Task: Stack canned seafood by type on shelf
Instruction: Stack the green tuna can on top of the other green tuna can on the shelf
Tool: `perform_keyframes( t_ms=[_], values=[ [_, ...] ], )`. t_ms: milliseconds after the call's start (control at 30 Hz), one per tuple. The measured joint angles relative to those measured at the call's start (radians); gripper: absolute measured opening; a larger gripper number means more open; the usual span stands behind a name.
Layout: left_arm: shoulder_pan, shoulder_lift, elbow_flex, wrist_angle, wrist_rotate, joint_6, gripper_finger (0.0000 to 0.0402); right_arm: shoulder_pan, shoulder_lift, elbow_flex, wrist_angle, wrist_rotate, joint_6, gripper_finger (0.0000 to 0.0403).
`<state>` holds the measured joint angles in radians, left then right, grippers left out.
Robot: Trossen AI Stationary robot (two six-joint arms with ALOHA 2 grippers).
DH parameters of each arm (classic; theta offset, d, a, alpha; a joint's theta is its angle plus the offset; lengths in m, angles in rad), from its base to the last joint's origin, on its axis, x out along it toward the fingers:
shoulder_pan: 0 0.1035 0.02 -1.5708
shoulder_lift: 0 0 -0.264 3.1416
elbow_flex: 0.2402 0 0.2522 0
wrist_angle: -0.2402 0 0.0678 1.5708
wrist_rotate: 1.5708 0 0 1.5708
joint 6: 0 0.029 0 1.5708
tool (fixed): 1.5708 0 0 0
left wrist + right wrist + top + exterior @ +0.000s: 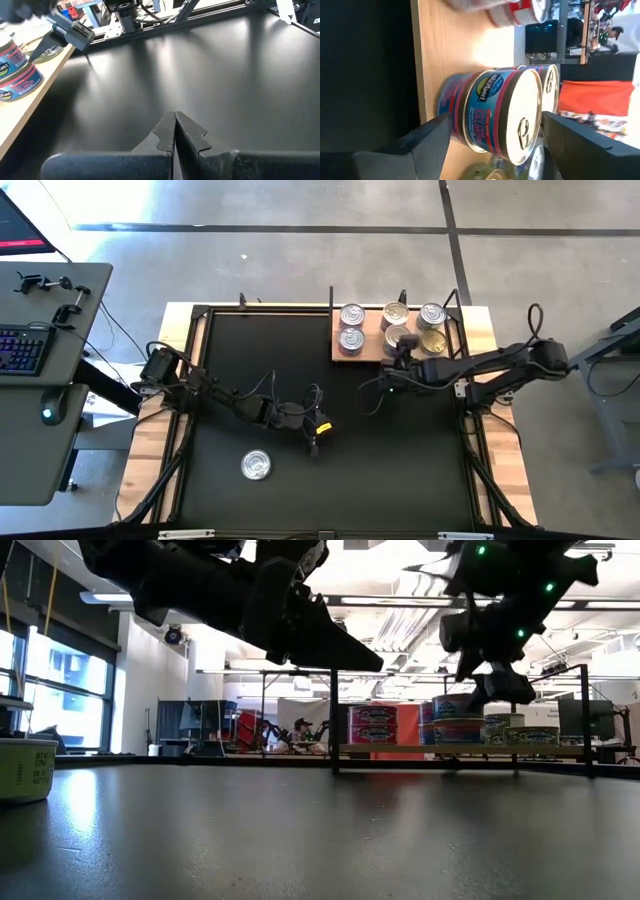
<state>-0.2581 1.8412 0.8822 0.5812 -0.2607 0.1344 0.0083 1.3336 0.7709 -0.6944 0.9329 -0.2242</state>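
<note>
The shelf [372,352], a light wooden board, lies at the table's far right and carries several tins of canned seafood [352,328], some of them stacked two high. My right gripper [400,352] is at the shelf's near edge, open. In its wrist view its fingers stand wide on either side of a two-high stack of blue-and-red tins [495,112], and no touch shows. One silver-topped tin [256,466] rests alone on its base on the black table, near left. My left gripper [175,120] hovers shut over the table's middle [314,442], with nothing in it.
A black frame with upright posts [334,720] runs around the table and stands at the shelf's corners. Cables trail beside both arms. Bare black table [400,460] lies between the lone tin and the shelf. A desk with a keyboard [20,350] stands off to the left.
</note>
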Motion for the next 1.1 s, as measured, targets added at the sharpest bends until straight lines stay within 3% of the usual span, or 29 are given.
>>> perform_keyframes(
  t_ms=[100, 200, 367, 467, 600, 733, 867, 967, 1100],
  values=[
    [0.000, 0.000, 0.000, 0.000, 0.000, -0.002, 0.0001, 0.035, -0.020, 0.028, -0.020, -0.010, 0.143, 0.0298],
    [0.000, 0.000, 0.000, 0.001, 0.000, -0.002, 0.0001, 0.079, -0.052, 0.059, 0.029, -0.124, 0.347, 0.0299],
    [0.003, 0.001, 0.000, 0.021, 0.000, -0.015, 0.0001, 0.204, -0.059, -0.022, 0.509, -0.500, 0.450, 0.0299],
    [0.001, 0.000, 0.000, 0.029, 0.032, 0.002, 0.0001, 0.304, -0.016, -0.136, 0.901, -0.565, 0.441, 0.0300],
    [-0.041, -0.058, 0.001, -0.082, 0.041, 0.070, 0.0001, 0.412, 0.097, -0.263, 1.335, -0.489, 0.489, 0.0300],
    [-0.092, -0.185, 0.008, -0.444, -0.005, 0.019, 0.0000, 0.483, 0.236, -0.306, 1.523, -0.320, 0.544, 0.0300],
    [-0.159, -0.330, 0.009, -0.881, 0.006, -0.296, 0.0000, 0.508, 0.354, -0.277, 1.543, -0.179, 0.570, 0.0300],
    [-0.239, -0.421, 0.008, -1.182, 0.032, -0.611, 0.0000, 0.509, 0.418, -0.249, 1.545, -0.158, 0.562, 0.0300],
    [-0.368, -0.490, 0.008, -1.426, 0.021, -1.007, 0.0000, 0.489, 0.468, -0.224, 1.543, -0.151, 0.560, 0.0300]
  ],
)
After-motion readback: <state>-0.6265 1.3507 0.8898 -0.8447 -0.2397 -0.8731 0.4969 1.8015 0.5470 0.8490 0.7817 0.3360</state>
